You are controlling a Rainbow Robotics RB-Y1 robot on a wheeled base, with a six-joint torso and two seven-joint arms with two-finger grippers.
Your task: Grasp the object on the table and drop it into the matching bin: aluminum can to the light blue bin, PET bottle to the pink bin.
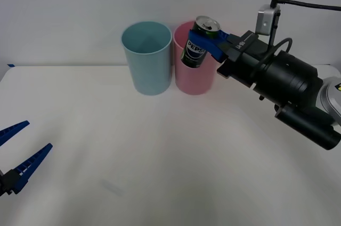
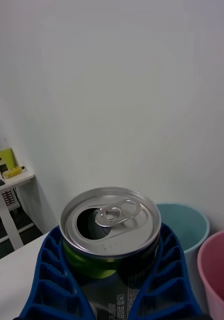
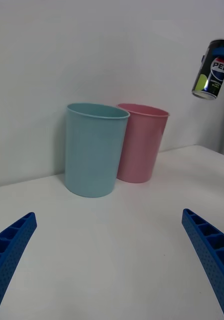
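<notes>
Right gripper [image 1: 205,42] clamped on the Pepsi can [image 1: 198,42], held in the air, tilted, in front of the pink bin [image 1: 194,79] beside the light blue bin [image 1: 146,58]. Left gripper [image 1: 21,156] spread wide, well above the counter [image 1: 160,156].

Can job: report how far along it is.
Done: the right gripper has shut on the can and lifted it clear of the table.
In hand: the can hangs tilted in the air; in the front view it overlaps the pink bin.
Left: carry it over the light blue bin and let go. The left gripper waits open.
</notes>
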